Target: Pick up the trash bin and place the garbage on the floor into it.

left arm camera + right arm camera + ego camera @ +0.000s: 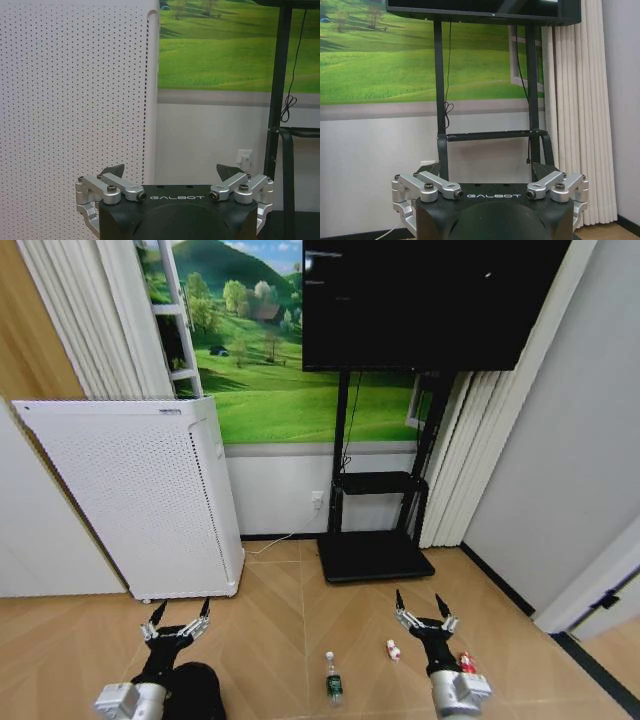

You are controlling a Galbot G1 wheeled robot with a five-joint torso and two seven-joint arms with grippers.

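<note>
Both sets of jaws stand spread apart with nothing between them. The left gripper hangs low at the robot's left, its dark pointed tips aimed forward, and the right gripper hangs low at the robot's right in the same pose; neither touches anything.

Directly under the left gripper, at the lower edge of the head view, sits the small black round trash bin on the herringbone wooden floor, partly covered by the arm. The garbage lies apart from it, toward the robot's right: a clear plastic bottle with a green label and white cap lies on the floor between the two arms, a small red-and-white piece lies just beside the right gripper on its inner side, and a second red-and-white piece shows close against the right arm.

Beyond the bin, the tall white perforated air purifier stands against the wall, ahead of the left gripper. Ahead of the right gripper is a black television stand with a flat base, carrying a large dark screen. A green meadow mural covers the wall behind, with pale pleated curtains to its right.
</note>
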